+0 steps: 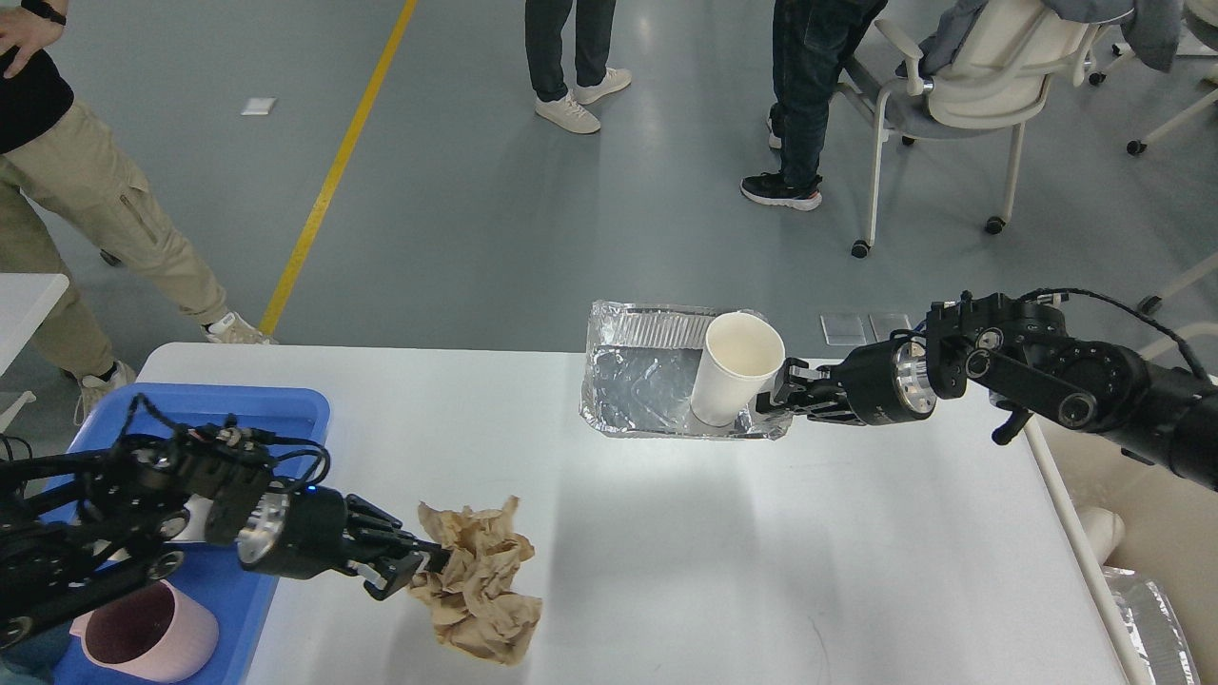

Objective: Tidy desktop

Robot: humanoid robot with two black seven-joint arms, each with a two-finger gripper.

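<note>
The white desktop (723, 561) fills the lower view. A crumpled brown paper (481, 585) is held above it near the front left. My left gripper (426, 563) reaches in from the left, and its fingers close on the paper's left edge. A white paper cup (735, 376) stands upright in a crumpled foil tray (638, 381) at the table's far edge. My right gripper (775, 392) comes in from the right, with its tips against the cup's lower right side and the tray's right rim. Its dark fingers cannot be told apart.
A blue plastic tray (276, 409) sits at the table's left end, holding a pink cup (152, 633). A cream-coloured bin (1132, 542) with foil inside stands beside the table's right edge. People and a wheeled chair (971, 86) stand beyond the far edge.
</note>
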